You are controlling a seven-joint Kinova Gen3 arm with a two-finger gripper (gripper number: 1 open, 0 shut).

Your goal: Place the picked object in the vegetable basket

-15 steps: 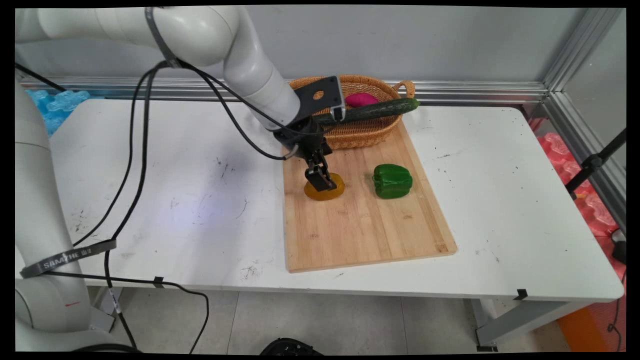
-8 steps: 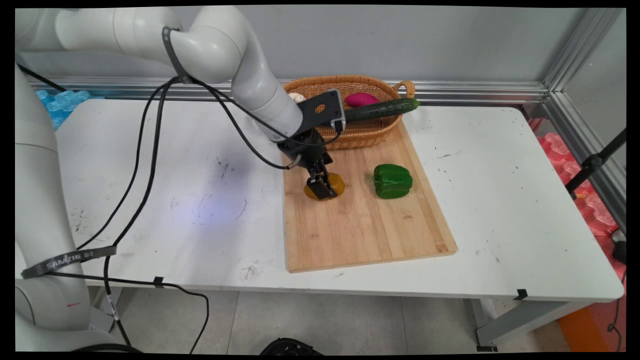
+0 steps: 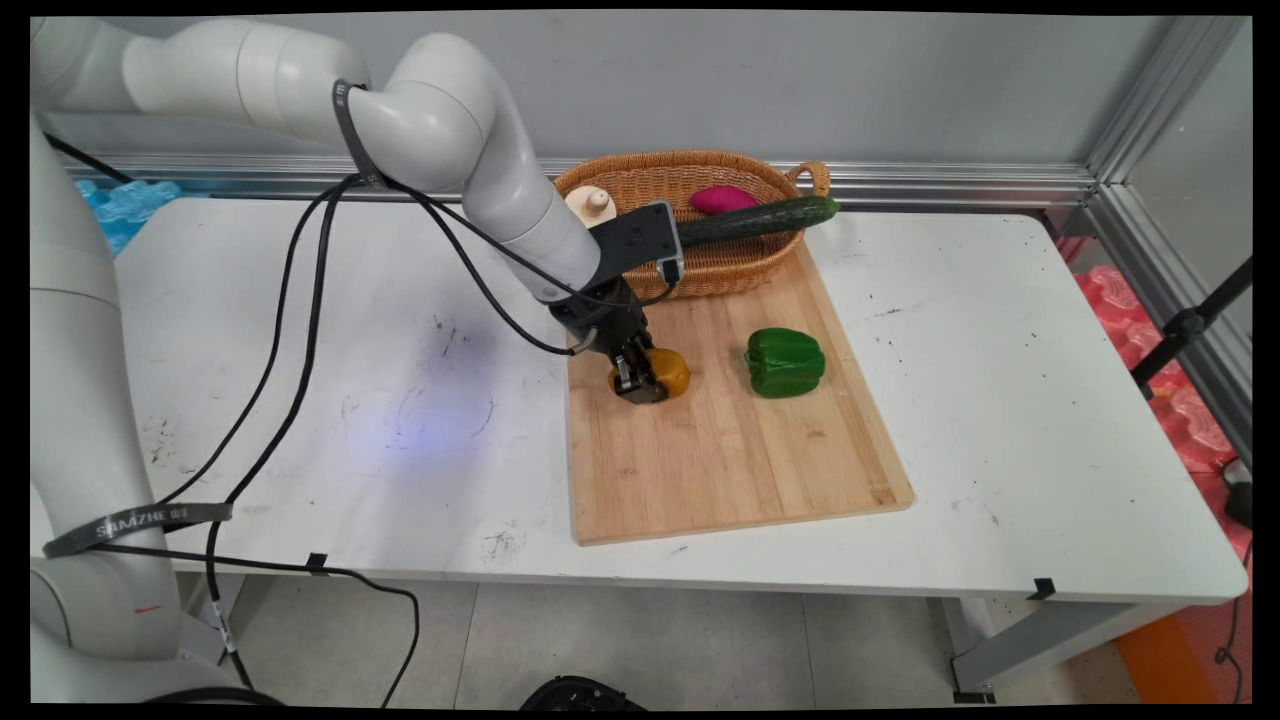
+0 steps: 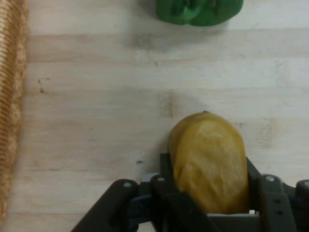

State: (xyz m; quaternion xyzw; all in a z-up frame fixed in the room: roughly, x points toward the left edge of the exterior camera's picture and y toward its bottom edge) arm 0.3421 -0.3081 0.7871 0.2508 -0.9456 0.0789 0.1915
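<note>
End effector (image 4: 208, 193) — around yellow potato (image 4: 208, 159)

Pale grained wooden board (image 3: 720, 440), woven wicker basket (image 3: 720, 265), glossy green pepper (image 3: 785, 362), waxy yellow potato (image 4: 208, 162)

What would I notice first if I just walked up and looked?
Probably the black claw squeezing a yellow-brown potato on the wooden cutting board. Next, the bright green pepper sitting apart on the board, to the picture's right of the potato. Behind them, a long cucumber lies across a wicker basket.
</note>
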